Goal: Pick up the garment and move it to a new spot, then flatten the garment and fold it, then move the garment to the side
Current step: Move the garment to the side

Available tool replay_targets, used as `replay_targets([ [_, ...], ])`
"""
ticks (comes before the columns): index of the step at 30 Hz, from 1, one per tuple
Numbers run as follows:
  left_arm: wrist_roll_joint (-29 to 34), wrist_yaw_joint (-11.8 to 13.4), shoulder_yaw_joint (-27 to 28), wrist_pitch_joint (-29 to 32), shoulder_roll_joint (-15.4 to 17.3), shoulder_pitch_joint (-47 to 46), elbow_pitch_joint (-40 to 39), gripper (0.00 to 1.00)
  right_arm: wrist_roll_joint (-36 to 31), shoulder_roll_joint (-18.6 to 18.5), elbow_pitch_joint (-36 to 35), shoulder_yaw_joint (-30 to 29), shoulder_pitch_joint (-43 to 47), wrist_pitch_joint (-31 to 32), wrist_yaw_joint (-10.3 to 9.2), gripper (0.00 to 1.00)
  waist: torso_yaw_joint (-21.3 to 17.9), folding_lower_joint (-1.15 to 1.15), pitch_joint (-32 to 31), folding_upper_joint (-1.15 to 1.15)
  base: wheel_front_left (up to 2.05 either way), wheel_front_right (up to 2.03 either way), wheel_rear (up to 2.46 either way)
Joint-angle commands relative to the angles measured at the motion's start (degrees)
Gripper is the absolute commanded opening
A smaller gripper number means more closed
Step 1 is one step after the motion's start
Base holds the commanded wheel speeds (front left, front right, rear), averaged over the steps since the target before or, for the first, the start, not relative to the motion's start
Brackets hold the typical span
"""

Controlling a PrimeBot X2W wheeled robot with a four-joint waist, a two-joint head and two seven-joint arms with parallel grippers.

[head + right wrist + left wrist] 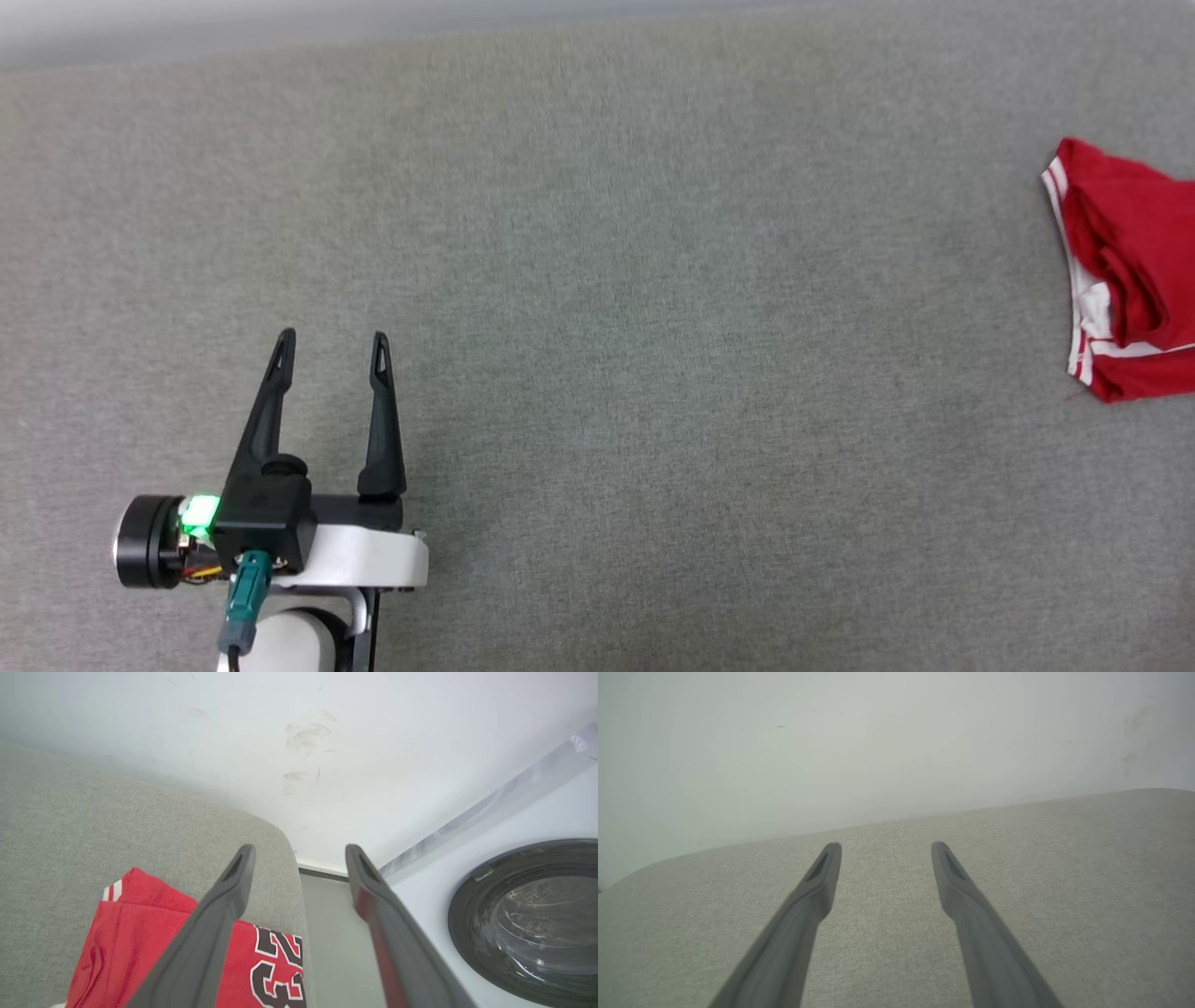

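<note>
- Head view: the left claw [332,338] is wide open and empty over a grey fabric surface [597,280]. The red shirt [1130,271] lies bunched at the right edge.
- Left wrist view: its fingers are spread with nothing between them.
- Right wrist view: the right claw [300,849] is spread and empty above the shirt, with a washing machine [523,919] nearby.

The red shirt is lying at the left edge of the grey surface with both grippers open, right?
Not quite: the garment lies at the right edge of the grey surface, as the head view shows. The left gripper and right gripper are open.
</note>
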Motion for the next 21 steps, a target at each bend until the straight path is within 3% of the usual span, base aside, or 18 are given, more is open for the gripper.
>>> replay_targets([
  [1, -0.1, 0.2, 0.0, -0.1, -0.1, 0.7, 0.1, 1.00, -1.1, 0.6, -0.7, -1.2, 1.0, -1.5, -0.11, 1.00, 0.3, 0.00, -2.3, 0.00, 0.00, 0.00, 0.00],
  [6, -0.6, 0.6, 0.4, -0.1, -0.5, 2.9, 0.7, 1.00, -7.3, 6.8, -6.6, -9.0, 4.4, -10.0, -0.10, 1.00, 1.3, 0.00, -5.7, 0.00, 0.00, 0.00, 0.00],
  [11, -0.9, 0.8, 0.7, -0.1, -1.0, 4.9, 1.5, 1.00, -12.6, 15.5, -19.1, -15.5, 11.0, -12.6, -0.11, 1.00, 2.4, 0.00, -8.8, 0.00, 0.00, 0.00, 0.00],
  [16, -1.2, 0.8, 0.9, -0.1, -1.3, 6.4, 2.3, 1.00, -12.5, 22.7, -33.4, -16.2, 20.3, -12.6, -0.10, 1.00, 3.5, 0.00, -11.4, 0.00, 0.00, 0.00, 0.00],
  [21, -1.6, 0.6, 1.3, -0.1, -1.6, 7.5, 3.0, 1.00, -10.9, 28.3, -40.1, -14.3, 29.2, -12.7, -0.10, 1.00, 4.6, 0.00, -13.6, 0.00, 0.00, 0.00, 0.00],
])
